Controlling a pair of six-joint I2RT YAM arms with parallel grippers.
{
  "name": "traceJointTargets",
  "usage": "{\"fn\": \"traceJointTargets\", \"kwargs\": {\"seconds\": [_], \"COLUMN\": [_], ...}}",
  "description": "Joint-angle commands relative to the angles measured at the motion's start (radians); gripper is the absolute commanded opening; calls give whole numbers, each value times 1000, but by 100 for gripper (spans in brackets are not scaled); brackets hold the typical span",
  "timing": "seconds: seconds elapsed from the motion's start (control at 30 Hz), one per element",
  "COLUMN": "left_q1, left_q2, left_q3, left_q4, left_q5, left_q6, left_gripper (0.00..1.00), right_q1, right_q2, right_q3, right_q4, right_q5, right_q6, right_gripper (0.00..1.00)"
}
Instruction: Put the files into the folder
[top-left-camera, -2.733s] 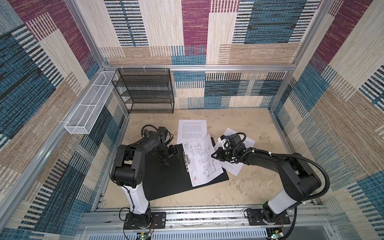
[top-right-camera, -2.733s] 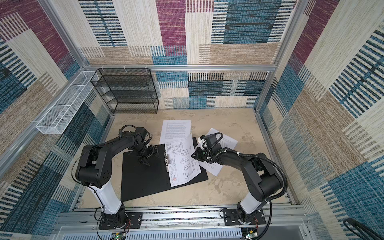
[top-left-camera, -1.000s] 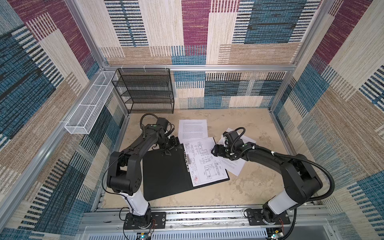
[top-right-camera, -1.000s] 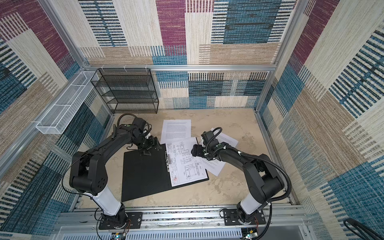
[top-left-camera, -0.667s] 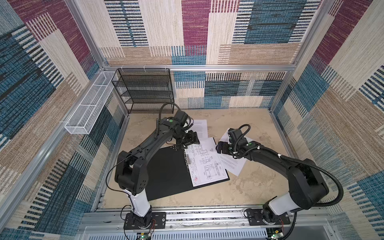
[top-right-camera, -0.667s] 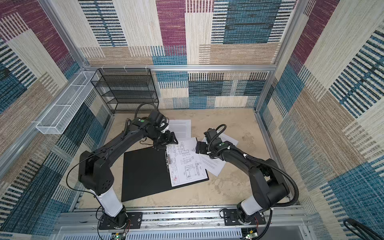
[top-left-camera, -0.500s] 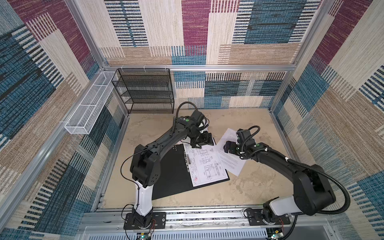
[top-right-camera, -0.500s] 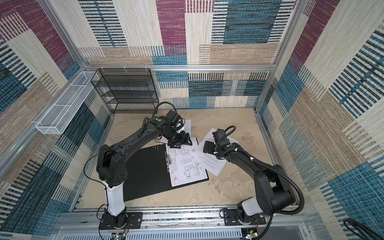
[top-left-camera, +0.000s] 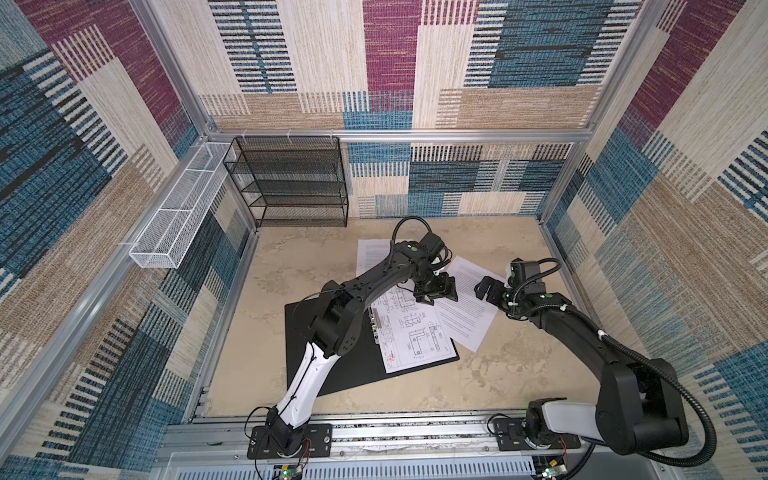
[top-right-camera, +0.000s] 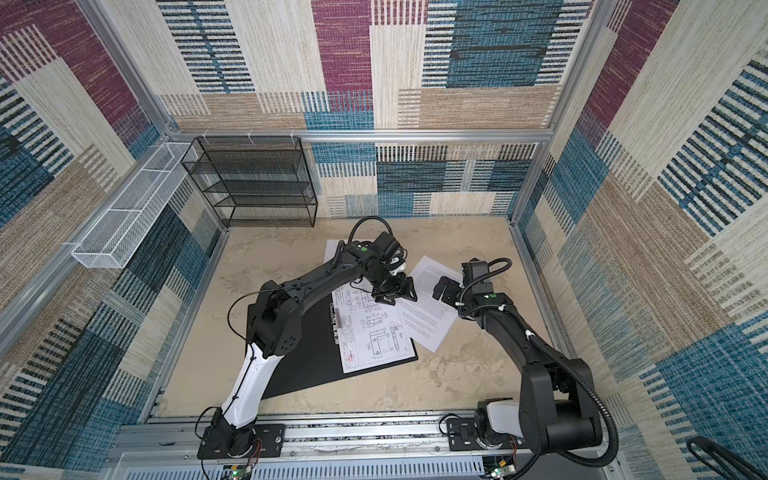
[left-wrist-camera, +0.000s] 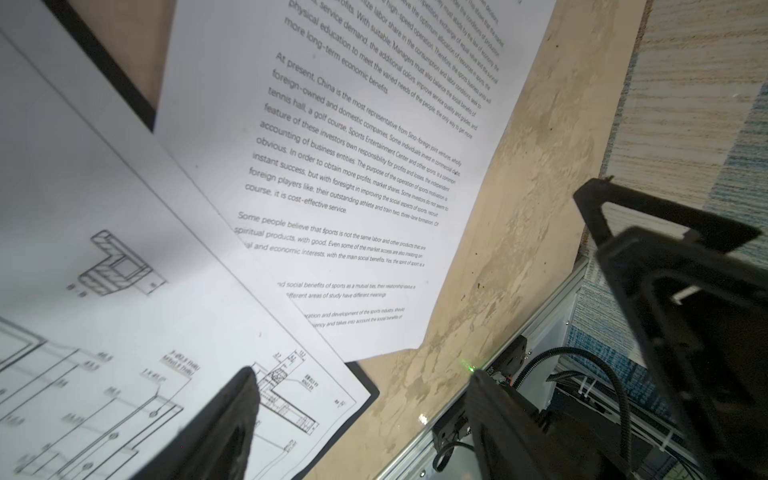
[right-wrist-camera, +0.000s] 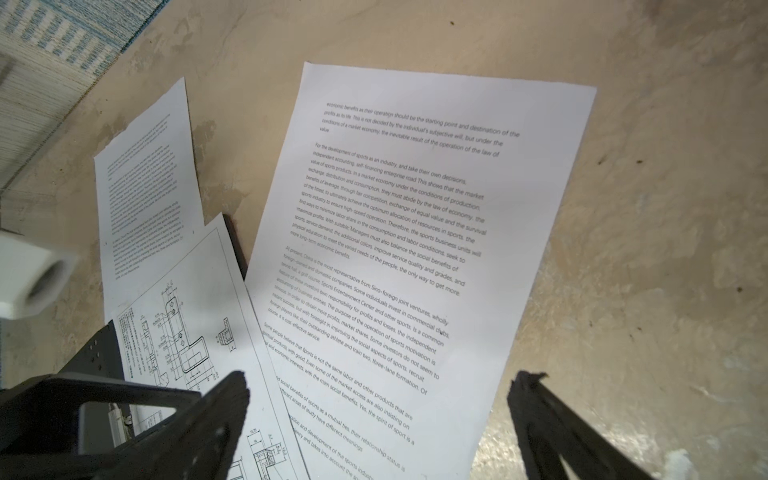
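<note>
The folder (top-left-camera: 332, 365) (top-right-camera: 299, 365) lies open, black inside up. A drawing sheet (top-left-camera: 415, 336) (left-wrist-camera: 124, 291) of the files rests on its right half beside the spine clip (top-left-camera: 375, 328). A text sheet (top-left-camera: 469, 307) (right-wrist-camera: 415, 208) lies on the table to the right, its edge under the drawing sheet. Another text sheet (top-left-camera: 374, 257) (right-wrist-camera: 141, 187) lies behind, partly hidden by my left arm. My left gripper (top-left-camera: 436, 291) (left-wrist-camera: 363, 374) hangs open above the drawing sheet's far right corner. My right gripper (top-left-camera: 490, 289) (right-wrist-camera: 382, 378) hangs open over the text sheet, holding nothing.
A black wire-mesh rack (top-left-camera: 291, 178) stands at the back left. A white wire basket (top-left-camera: 174, 224) hangs on the left wall. Aluminium rails (top-left-camera: 374, 432) run along the front edge. Bare table (top-left-camera: 498, 374) lies in front of the right-hand text sheet.
My left arm swung from the folder's left half across to the sheets on the right. My right gripper drew back rightward from the drawing sheet and opened wider.
</note>
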Motion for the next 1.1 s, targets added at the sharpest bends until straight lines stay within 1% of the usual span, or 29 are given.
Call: {"fn": "traceJointTargets", "kwargs": {"seconds": [0.0, 0.23, 0.43, 0.57, 0.67, 0.77, 0.93, 1.0, 1.07], "left_q1": [-1, -2, -3, -1, 1, 1, 1, 2, 2], "left_q2": [31, 52, 62, 63, 61, 60, 61, 65, 68], "left_q3": [10, -22, -53, -85, -125, -165, -198, -196, -198], "left_q4": [25, 60, 86, 85, 68, 67, 62, 52, 47], "left_q5": [15, 24, 36, 18, -10, -20, -35, -43, -49], "left_q6": [-12, -1, -3, -9, -22, -29, -29, -28, -26], "left_gripper": [77, 77, 77, 77, 77, 77, 77, 77, 77], "right_q1": [-17, -46, -49, -49, -53, -66, -84, -84, -87], "right_q2": [0, 28, 51, 55, 70, 102, 179, 211, 232], "right_q3": [8, 9, 5, -3, 3, 13, 29, 44, 46], "right_q4": [18, 41, 56, 54, 43, 41, 98, 95, 110], "right_q5": [-20, -10, -14, 16, 60, 114, 62, 88, 89], "right_q6": [-10, -7, -6, -10, -18, -23, -11, -4, -8], "right_gripper": [100, 100, 100, 100, 100, 100, 100, 100, 100]}}
